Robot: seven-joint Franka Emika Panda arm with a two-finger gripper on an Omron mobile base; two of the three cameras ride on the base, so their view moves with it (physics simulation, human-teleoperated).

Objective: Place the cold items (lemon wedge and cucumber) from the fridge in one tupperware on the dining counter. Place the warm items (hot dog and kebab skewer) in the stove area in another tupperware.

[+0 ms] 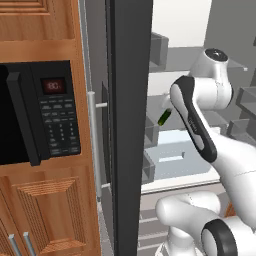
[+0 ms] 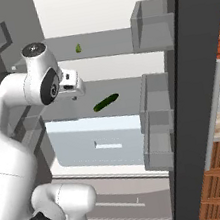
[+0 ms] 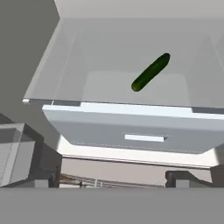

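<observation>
Your fridge [image 2: 196,67] stood open, its dark door edge upright beside the black microwave [image 1: 35,112]. The cucumber [image 3: 151,72] lay slantwise on the glass shelf [image 3: 87,70] above the grey drawer [image 3: 144,131], touching nothing else. A small green item [image 2: 78,48] sat on the shelf above. Your claw [image 3: 113,181] hung higher than the glass shelf, jaws spread wide, gripping nothing, short of the cucumber.

The white arm [image 2: 18,127] reaches forward, elbow bent, end effector [image 3: 116,183] apparently open.
</observation>
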